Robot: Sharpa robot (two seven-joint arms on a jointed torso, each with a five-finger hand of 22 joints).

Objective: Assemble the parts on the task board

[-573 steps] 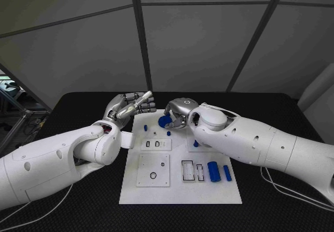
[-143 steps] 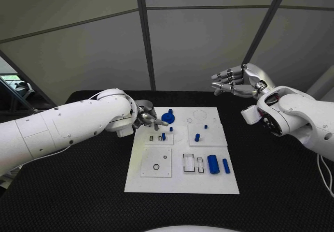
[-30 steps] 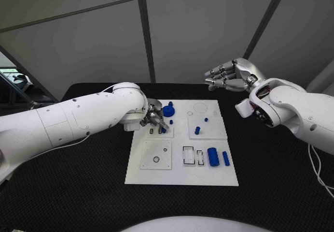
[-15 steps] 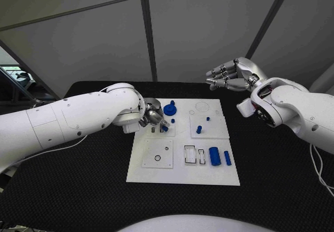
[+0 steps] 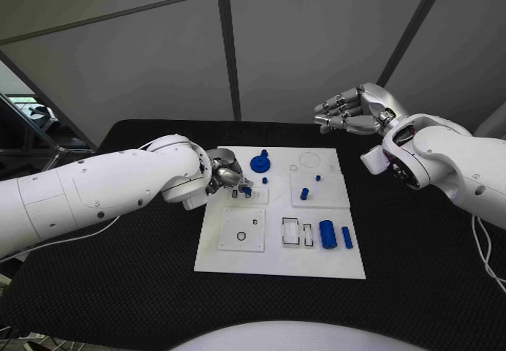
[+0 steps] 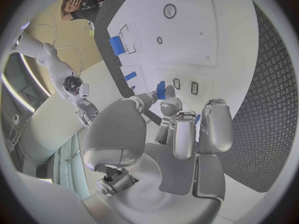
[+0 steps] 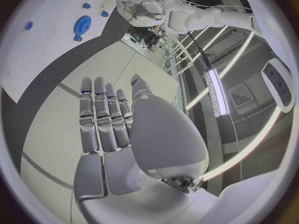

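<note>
A small blue peg point(image 6: 161, 89) is pinched in the fingers point(image 6: 168, 107) of the left hand point(image 5: 224, 178), held just above the slots point(image 6: 185, 86) on the white board point(image 5: 264, 256). It should be kept upright, lined up over a slot, and pressed straight down. The right hand point(image 5: 351, 111) is raised well away beyond the table point(image 5: 126, 292), fingers close together, nothing held. Blue cylinders point(image 5: 327, 234) lie on the board's right side.

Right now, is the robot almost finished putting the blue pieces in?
Not nearly. A blue gear and some small pegs stand on the task board. The left robot hand pinches a small blue part. Two blue cylinders lie loose, and the right robot hand waits, holding nothing.
</note>
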